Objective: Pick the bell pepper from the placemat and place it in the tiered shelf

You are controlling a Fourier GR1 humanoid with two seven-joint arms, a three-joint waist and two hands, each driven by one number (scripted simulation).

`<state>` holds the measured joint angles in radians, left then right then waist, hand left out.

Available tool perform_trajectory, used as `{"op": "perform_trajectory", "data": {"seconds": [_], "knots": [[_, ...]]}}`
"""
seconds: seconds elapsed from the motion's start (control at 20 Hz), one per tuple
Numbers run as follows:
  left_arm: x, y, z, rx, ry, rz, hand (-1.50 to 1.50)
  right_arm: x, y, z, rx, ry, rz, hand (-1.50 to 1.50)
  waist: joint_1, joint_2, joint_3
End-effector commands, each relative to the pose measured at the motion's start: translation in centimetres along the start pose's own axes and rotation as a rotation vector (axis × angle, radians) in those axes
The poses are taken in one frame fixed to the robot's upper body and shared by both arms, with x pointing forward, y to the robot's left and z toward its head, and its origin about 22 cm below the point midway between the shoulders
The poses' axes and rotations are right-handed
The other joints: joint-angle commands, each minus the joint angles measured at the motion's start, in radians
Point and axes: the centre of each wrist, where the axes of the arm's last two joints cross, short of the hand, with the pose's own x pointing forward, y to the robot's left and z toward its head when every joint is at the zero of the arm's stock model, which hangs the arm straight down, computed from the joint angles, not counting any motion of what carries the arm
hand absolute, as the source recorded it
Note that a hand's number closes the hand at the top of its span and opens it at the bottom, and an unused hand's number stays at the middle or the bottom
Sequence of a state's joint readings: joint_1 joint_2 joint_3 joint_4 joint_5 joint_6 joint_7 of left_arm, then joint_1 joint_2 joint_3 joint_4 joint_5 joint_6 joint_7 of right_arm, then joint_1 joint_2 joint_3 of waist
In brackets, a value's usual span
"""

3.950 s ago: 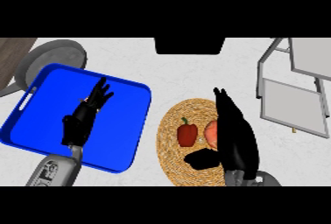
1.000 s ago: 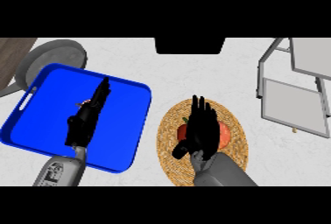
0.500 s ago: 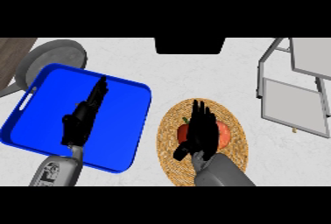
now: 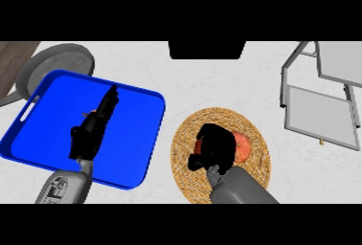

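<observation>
The red bell pepper (image 4: 240, 146) lies on the round woven placemat (image 4: 188, 143) at the lower middle of the head view. My right hand (image 4: 214, 149) sits on top of it with fingers curled round it, so only the pepper's left edge shows. The tiered shelf (image 4: 322, 98), grey-framed with pale panels, stands at the right edge. My left hand (image 4: 94, 123) is open with straight fingers over the blue tray (image 4: 141, 139), holding nothing.
A grey pan (image 4: 60, 62) sits at the upper left behind the tray, beside a strip of wooden surface (image 4: 13, 57). A black object (image 4: 206, 49) stands at the top centre. White counter lies between the placemat and the shelf.
My right hand's fingers, straight and pointing up over the pepper before, have curled down round it. The left hand has stayed in place over the tray.
</observation>
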<state>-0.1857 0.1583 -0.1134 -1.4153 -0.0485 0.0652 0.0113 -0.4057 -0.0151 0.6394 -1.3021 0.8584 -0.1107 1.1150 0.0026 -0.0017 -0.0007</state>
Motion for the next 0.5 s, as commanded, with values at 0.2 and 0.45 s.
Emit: {"op": "perform_trajectory", "data": {"seconds": [0.2,0.45], "knots": [[-0.2,0.9,0.0,0.008,-0.013,-0.007,0.00,-0.1,0.3,1.2,-0.059,0.055,-0.021,1.50,-0.002,0.001,0.001],[1.0,0.2,-0.2,0.011,0.000,0.003,0.00,-2.1,-3.3,2.0,-0.060,0.021,-0.089,1.50,-0.010,-0.001,0.001]]}}
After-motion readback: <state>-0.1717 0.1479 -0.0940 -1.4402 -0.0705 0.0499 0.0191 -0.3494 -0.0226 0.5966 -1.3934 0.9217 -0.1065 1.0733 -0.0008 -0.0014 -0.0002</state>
